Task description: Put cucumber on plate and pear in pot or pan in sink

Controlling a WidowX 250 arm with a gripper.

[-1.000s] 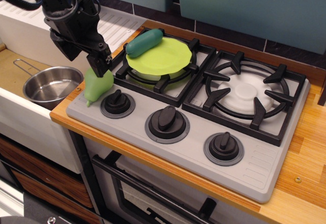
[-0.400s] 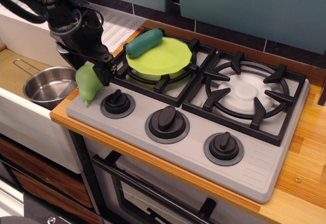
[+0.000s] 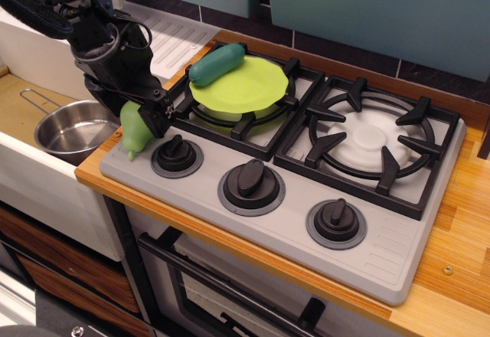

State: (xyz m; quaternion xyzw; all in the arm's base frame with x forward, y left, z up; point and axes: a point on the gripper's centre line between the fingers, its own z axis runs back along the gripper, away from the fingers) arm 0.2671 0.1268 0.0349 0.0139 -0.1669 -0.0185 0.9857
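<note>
The dark teal cucumber (image 3: 217,63) lies on the far left rim of the lime-green plate (image 3: 241,87), which rests on the left stove burner. My gripper (image 3: 145,119) is open around the pale green pear (image 3: 132,129), which rests, thin end down, on the stove's left edge. The steel pot (image 3: 76,129) with its wire handle stands in the sink (image 3: 23,107), just left of and below the pear.
The grey stove (image 3: 321,199) has two black burner grates and three knobs (image 3: 252,181) along its front. The white ribbed drainboard (image 3: 180,38) lies behind my arm. A wooden counter (image 3: 459,230) runs along the right.
My gripper has come down, still open, around the pear on the stove's front left corner. The cucumber, plate and pot have not moved.
</note>
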